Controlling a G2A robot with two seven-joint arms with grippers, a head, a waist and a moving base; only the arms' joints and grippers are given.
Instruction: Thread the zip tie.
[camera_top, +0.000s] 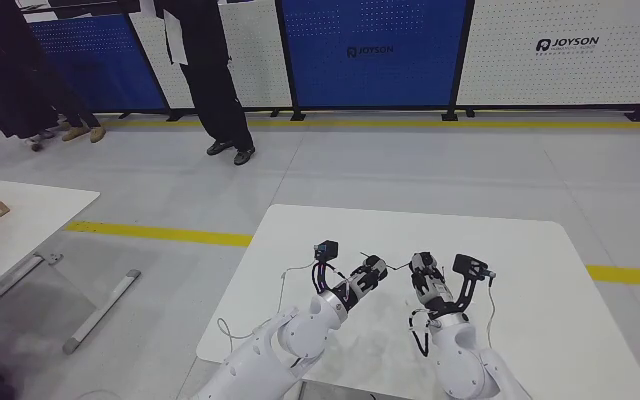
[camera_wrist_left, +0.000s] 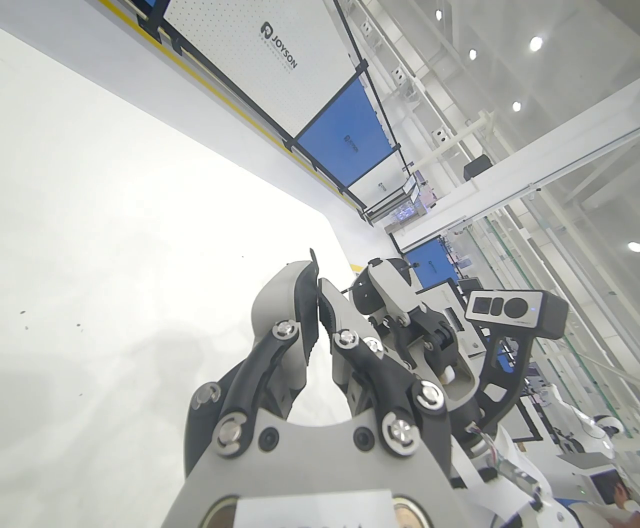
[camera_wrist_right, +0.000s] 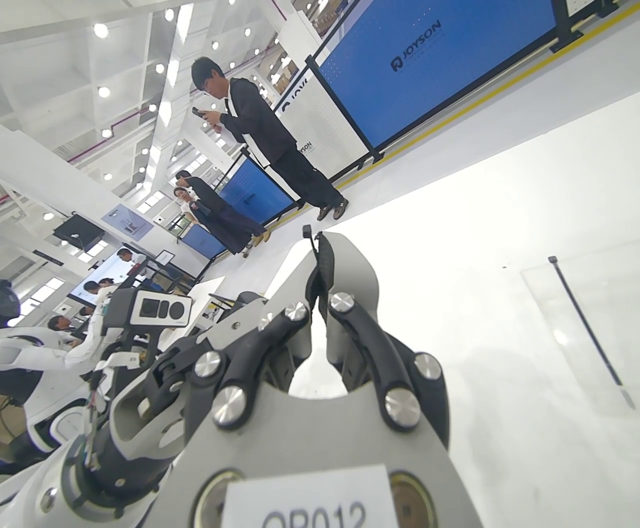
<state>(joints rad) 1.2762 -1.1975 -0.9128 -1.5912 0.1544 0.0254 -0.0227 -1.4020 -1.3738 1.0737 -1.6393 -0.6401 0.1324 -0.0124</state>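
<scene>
Right wrist view: the right gripper (camera_wrist_right: 321, 255) pinches the zip tie (camera_wrist_right: 306, 231) just below its head. The left gripper (camera_wrist_left: 317, 285), also closed, seems to clamp the tail. Both hover over the table. Next, probably: steer the tail into the head's slot.

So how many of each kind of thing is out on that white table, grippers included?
Zip ties: 2, held zip tie, loose zip tie
Grippers: 2, left gripper, right gripper
Clear sheet: 1
Total: 5
</scene>
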